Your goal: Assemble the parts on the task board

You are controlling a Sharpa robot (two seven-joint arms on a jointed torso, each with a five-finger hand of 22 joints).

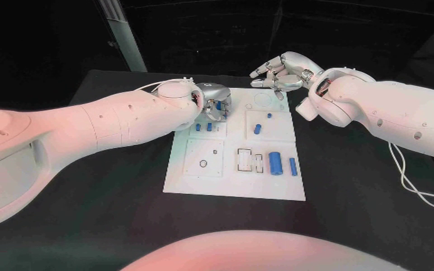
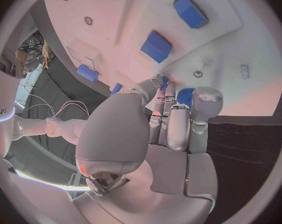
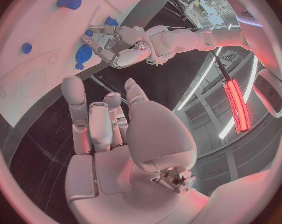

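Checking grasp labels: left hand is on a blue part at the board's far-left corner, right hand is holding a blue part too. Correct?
Half right. The right hand holds nothing; the right wrist view shows its fingers bare. The left hand does grip a blue part at the task board.

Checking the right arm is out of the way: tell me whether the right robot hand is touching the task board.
Apart. In the right wrist view the right robot hand hangs over black table, with one fingertip overlapping the task board edge in the picture but well above it.
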